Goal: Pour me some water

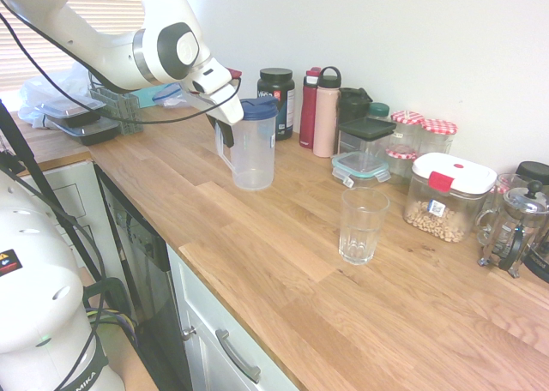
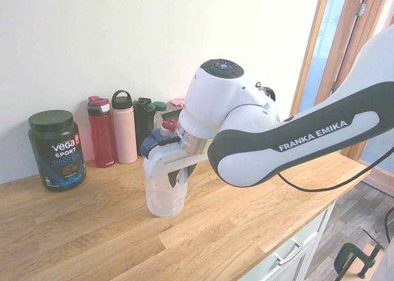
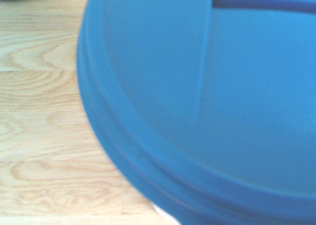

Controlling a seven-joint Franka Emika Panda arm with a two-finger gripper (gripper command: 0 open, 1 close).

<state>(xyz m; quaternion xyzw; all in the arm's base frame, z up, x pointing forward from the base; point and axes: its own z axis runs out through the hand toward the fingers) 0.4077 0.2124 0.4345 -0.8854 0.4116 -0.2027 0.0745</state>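
Arm (image 1: 176,44) hides part of the background in the first exterior view; the gripper (image 1: 225,127) has its fingers clenched on the handle of the pitcher (image 1: 254,155), upright on the counter (image 1: 283,279). Clear, ribbed and blue-lidded, the pitcher has a glass (image 1: 363,225) at its four o'clock.

In the second exterior view, the gripper covers much of the pitcher. At the pitcher's ten o'clock, a black tub (image 2: 56,150) reads "Vega Sport Protein"; the arm, "FRANKA EMIKA".

The wrist view crops the blurred blue lid (image 3: 197,96).

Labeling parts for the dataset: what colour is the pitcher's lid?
Blue lid; the wrist view shows it best, filling most of the picture.
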